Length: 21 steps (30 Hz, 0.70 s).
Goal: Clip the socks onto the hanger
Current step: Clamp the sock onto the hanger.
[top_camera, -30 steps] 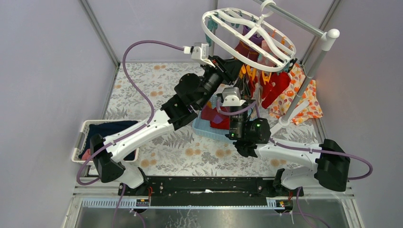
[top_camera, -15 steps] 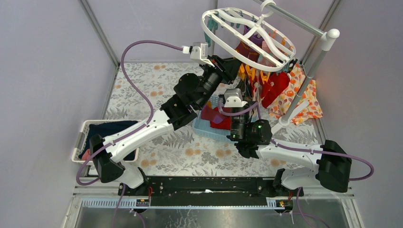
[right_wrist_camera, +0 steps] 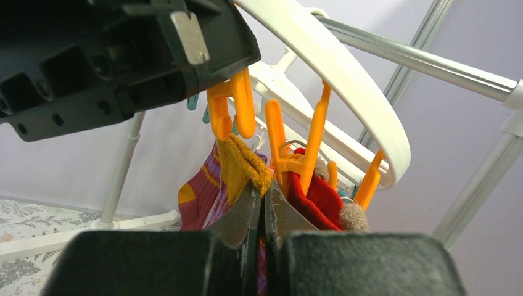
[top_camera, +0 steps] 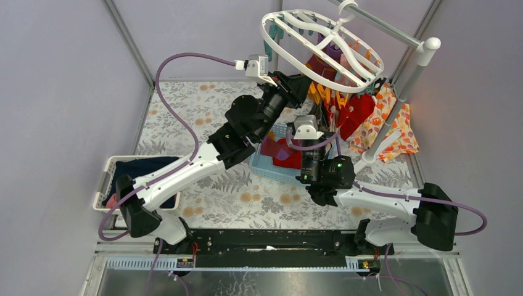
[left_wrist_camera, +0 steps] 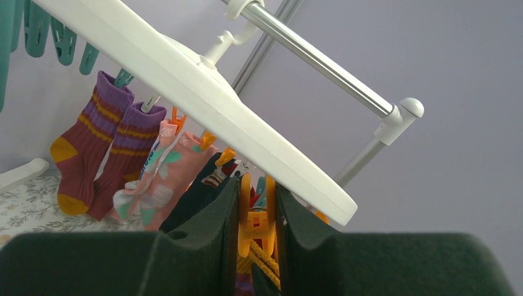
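Observation:
The white oval hanger (top_camera: 324,43) hangs from the rack bar, with several socks clipped under it: maroon striped socks (left_wrist_camera: 92,148), pink ones (left_wrist_camera: 161,179) and red ones (right_wrist_camera: 321,197). My left gripper (left_wrist_camera: 256,213) is shut on an orange clip (left_wrist_camera: 254,216), squeezing its handles just under the hanger rim (left_wrist_camera: 247,135). My right gripper (right_wrist_camera: 264,200) is shut on a sock with a mustard-yellow cuff (right_wrist_camera: 243,163). It holds the cuff up at the lower jaws of that orange clip (right_wrist_camera: 231,108), just below the left gripper's body.
A blue basket (top_camera: 271,166) with red socks sits on the floral mat under the arms. A white basket (top_camera: 105,182) with navy and pink cloth is at the left. The orange floral cloth (top_camera: 391,132) lies by the grey rack pole (top_camera: 407,86).
The right arm has shifted only slightly, still holding the sock at the clip. The left arm has barely moved.

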Each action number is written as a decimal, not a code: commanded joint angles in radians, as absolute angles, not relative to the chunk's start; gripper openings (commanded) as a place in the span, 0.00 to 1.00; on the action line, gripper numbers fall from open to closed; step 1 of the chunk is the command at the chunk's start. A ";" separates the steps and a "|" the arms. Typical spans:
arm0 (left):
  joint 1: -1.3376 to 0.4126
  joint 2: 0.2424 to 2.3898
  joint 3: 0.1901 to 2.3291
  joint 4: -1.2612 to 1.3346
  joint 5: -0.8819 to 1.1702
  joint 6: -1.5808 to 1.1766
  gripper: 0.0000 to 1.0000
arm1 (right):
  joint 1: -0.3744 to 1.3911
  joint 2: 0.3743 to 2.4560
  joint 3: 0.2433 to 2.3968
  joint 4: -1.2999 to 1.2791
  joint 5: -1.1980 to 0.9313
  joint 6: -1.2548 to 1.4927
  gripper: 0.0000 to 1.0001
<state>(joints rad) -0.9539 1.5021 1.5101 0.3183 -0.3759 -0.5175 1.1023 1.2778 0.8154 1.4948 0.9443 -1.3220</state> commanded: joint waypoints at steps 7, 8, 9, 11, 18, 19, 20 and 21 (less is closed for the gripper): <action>-0.949 1.487 1.511 0.300 -0.410 -0.552 0.01 | 1.098 1.278 0.849 1.701 0.941 -1.305 0.00; -0.949 1.490 1.512 0.298 -0.407 -0.555 0.01 | 1.098 1.283 0.853 1.701 0.939 -1.306 0.00; -0.949 1.493 1.512 0.295 -0.408 -0.558 0.01 | 1.098 1.287 0.856 1.701 0.937 -1.305 0.00; -0.949 1.494 1.509 0.295 -0.409 -0.564 0.01 | 1.098 1.292 0.856 1.700 0.931 -1.302 0.00; -0.948 1.493 1.537 0.275 -0.404 -0.552 0.01 | 1.098 1.292 0.839 1.700 0.932 -1.291 0.00; -0.949 1.492 1.530 0.281 -0.400 -0.553 0.01 | 1.098 1.288 0.830 1.701 0.932 -1.289 0.00; -0.947 1.492 1.523 0.289 -0.400 -0.555 0.01 | 1.098 1.286 0.824 1.700 0.932 -1.292 0.00; -0.946 1.495 1.520 0.294 -0.399 -0.561 0.01 | 1.098 1.284 0.818 1.700 0.928 -1.294 0.00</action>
<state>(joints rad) -0.9539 1.5002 1.5108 0.2970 -0.3820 -0.5488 1.1023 1.3014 0.8158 1.4948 0.9409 -1.3140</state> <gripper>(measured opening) 0.276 0.023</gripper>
